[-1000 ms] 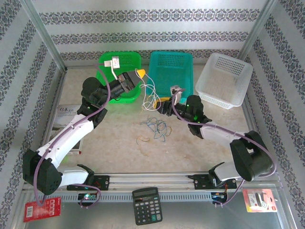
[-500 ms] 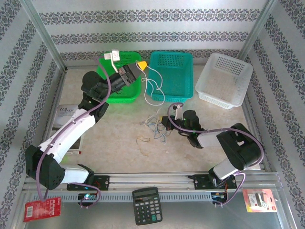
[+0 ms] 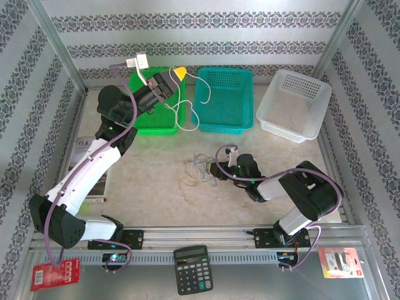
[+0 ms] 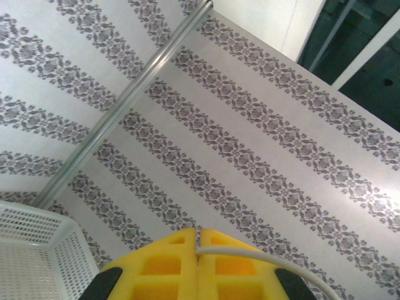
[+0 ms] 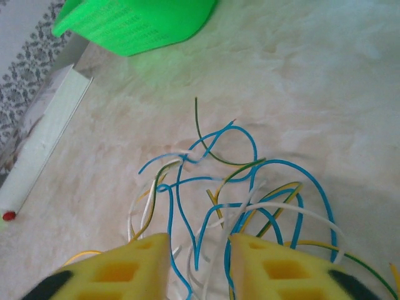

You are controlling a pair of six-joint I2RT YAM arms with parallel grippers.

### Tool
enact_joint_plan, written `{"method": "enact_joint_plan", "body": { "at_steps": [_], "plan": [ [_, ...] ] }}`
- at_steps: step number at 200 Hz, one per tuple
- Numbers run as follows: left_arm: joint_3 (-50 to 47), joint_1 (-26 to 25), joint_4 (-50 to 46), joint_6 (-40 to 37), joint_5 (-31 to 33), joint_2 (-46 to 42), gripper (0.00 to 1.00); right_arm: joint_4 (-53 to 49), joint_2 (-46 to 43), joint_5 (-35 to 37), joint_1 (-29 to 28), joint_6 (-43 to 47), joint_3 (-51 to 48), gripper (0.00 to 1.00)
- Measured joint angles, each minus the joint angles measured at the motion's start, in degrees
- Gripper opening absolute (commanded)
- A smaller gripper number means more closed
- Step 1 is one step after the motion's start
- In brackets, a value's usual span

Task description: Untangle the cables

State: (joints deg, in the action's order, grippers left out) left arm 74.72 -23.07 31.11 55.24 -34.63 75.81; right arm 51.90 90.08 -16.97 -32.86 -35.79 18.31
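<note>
L jaws pinch 1 white cable (image 4: 244,250) up by green basket (image 3: 153,127), 1 of 3 baskets (image 3: 222,124); R jaws spread over cable pile (image 3: 199,167) nearby.

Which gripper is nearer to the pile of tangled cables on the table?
Right. The right gripper sits at the cable pile's right edge, jaws open over strands. The left gripper is far behind it, above the green basket, shut on a white cable.
</note>
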Motion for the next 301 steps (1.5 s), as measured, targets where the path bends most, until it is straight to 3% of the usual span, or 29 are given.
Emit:
{"method": "enact_joint_plan", "body": {
  "at_steps": [41, 76, 121, 178, 237, 301],
  "plan": [
    [0.0, 3.0, -5.7, -5.5, 3.1, 0.0, 0.0, -4.0, -5.7, 1.0, 0.0, 0.2, -0.1, 0.61],
    [0.1, 6.2, -8.6, -10.1, 4.9, 0.0, 0.0, -10.4, -11.6, 2.0, 0.0, 1.2, 0.0, 0.68],
    [0.0, 7.2, -8.9, -12.3, 4.7, 0.0, 0.0, -18.8, -19.6, 2.9, 0.0, 1.9, 0.5, 0.71],
    [-1.8, 7.3, -8.4, -12.3, 3.1, 0.0, 0.0, -27.3, -29.6, 2.6, -0.4, 3.9, 8.0, 0.76],
    [-2.3, 7.3, -8.0, -12.0, 2.5, 0.1, 0.0, -31.0, -31.9, 1.2, -1.2, 6.7, 14.9, 0.76],
    [11.5, 8.2, -9.7, -15.4, 3.9, 6.5, 0.0, -32.9, -31.9, 1.2, -1.2, 7.3, 14.1, 0.76]
  ]
}}
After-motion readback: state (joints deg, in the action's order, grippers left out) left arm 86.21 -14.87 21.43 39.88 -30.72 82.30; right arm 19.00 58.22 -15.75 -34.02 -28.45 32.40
